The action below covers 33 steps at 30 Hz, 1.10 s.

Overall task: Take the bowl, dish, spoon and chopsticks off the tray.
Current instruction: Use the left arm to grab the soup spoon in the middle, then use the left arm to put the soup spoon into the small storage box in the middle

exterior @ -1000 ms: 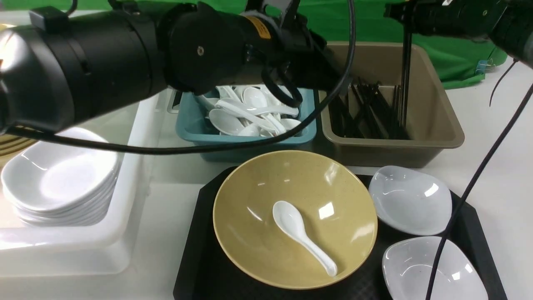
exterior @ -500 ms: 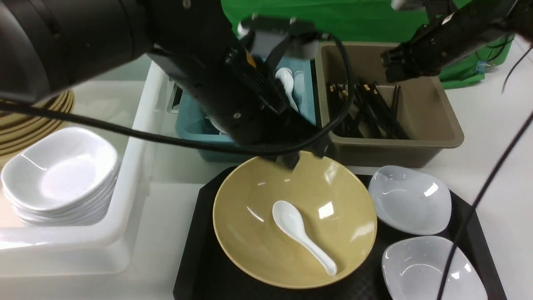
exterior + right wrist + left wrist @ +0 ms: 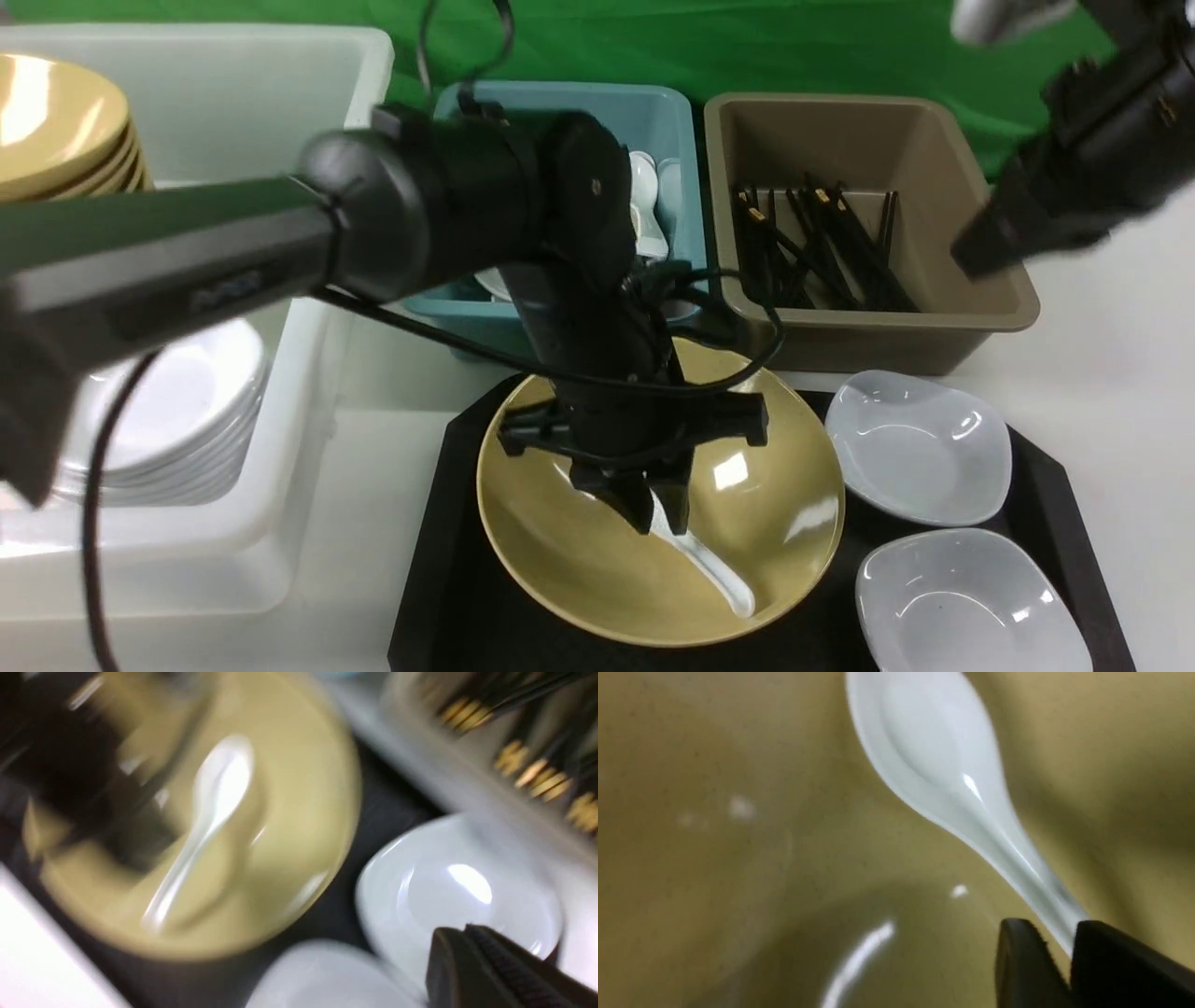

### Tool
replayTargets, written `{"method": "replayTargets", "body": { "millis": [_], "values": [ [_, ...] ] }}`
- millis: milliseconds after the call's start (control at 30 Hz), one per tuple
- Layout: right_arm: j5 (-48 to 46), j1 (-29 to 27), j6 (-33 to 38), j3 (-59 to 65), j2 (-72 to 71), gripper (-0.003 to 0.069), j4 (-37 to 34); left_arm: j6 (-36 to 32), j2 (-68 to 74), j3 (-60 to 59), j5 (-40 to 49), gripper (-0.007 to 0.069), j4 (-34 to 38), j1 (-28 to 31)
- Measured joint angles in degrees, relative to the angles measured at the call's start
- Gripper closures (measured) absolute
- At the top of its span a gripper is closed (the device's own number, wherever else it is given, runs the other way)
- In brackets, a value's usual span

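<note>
Left end effector (image 3: 656, 511) parted astride the spoon (image 3: 717, 576) (lying in the bowl (image 3: 560, 551)); right end effector (image 3: 460, 932) clenched shut.

Left jaws apart, right jaws together.

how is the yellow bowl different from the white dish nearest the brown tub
Colour: the bowl is mustard-yellow, the dish white. Size: the bowl is much wider than the dish. Shape: the bowl is round, the dish squarish with rounded corners. Contents: the bowl holds a spoon, the dish is empty. Both are glossy and sit on the black tray.
</note>
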<state>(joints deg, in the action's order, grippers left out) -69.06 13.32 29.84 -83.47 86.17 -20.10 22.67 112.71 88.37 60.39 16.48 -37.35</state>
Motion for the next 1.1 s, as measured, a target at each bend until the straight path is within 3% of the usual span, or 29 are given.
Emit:
{"method": "replayTargets", "body": {
  "millis": [233, 367, 433, 467, 500, 600, 700, 933, 1033, 1100],
  "values": [
    [3.5, 0.8, 2.0, 11.2, -11.2, 0.0652, 0.0, 2.6, 4.0, 0.2, -4.8, 0.0150, 5.0, 0.0],
    [5.3, 0.8, 2.5, 12.0, -15.5, 0.0652, 0.0, 3.0, 6.2, 0.4, -6.0, 0.0113, 5.9, 0.0],
    [5.6, 0.8, 2.5, 12.0, -16.4, 0.0652, 0.0, 3.5, 7.0, 0.4, -5.1, 0.0144, 5.9, 0.0],
    [5.9, 0.9, 2.5, 12.0, -17.2, 0.0652, 0.0, 4.4, 7.2, 0.5, -3.6, 0.0214, 6.3, 0.0],
    [5.9, 0.9, 2.5, 12.0, -17.4, 0.0652, 0.0, 4.5, 7.2, 0.5, -3.2, 0.0225, 6.3, 0.0],
    [6.1, 0.9, 2.5, 12.0, -17.9, 0.0652, 0.0, 4.4, 7.7, 1.2, -0.3, 0.0478, 4.8, 0.0],
    [6.1, 0.9, 2.6, 12.3, -17.9, 0.0652, 0.0, 3.2, 7.4, 4.3, 2.9, 0.0601, 2.6, 0.0],
    [6.1, 0.9, 2.6, 12.3, -17.9, 0.0652, 0.1, 2.8, 2.5, 14.5, 8.2, 0.0615, -6.7, 0.0],
    [6.3, 0.9, 2.6, 12.3, -17.9, 0.0650, 0.1, 0.0, 0.9, 22.3, 5.3, 0.0615, -15.0, 0.6],
    [6.7, 0.9, 2.6, 12.3, -17.9, 0.0650, 0.1, -2.5, 1.1, 24.5, 3.7, 0.0615, -16.1, 1.4]
  ]
}}
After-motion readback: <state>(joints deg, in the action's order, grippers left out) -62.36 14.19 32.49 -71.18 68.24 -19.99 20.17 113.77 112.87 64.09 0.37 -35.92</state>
